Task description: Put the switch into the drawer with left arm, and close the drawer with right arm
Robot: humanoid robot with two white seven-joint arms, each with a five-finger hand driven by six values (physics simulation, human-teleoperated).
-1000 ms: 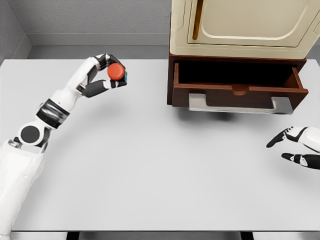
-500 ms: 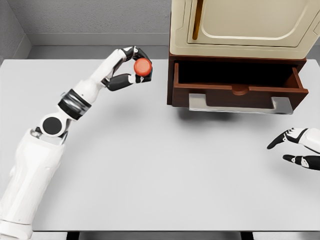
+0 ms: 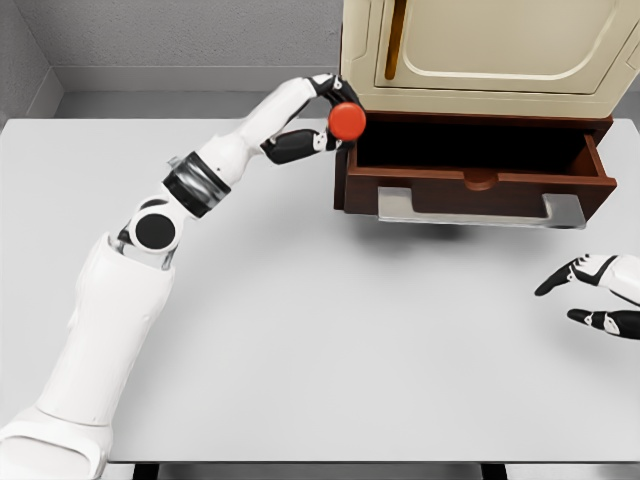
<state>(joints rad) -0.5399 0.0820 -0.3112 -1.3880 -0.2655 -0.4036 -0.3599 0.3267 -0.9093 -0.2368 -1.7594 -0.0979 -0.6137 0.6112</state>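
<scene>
The switch [image 3: 347, 122], a round red button on a small body, is held in the air by my left hand [image 3: 328, 118], whose fingers are shut on it. It hangs right at the left back corner of the open brown drawer [image 3: 480, 185], which has a silver handle [image 3: 480, 208] and a dark hollow inside. My left arm stretches across the table from the lower left. Near the right edge, low over the table, my right hand [image 3: 590, 295] rests with its fingers spread and holding nothing.
The drawer belongs to a brown base under a cream cabinet [image 3: 480, 50] at the back right. The grey table [image 3: 320, 330] spans the view, with a grey wall behind it.
My left arm has reached right and farther out, carrying the switch from mid-left of the table to the drawer's left corner. The right hand has stayed put.
</scene>
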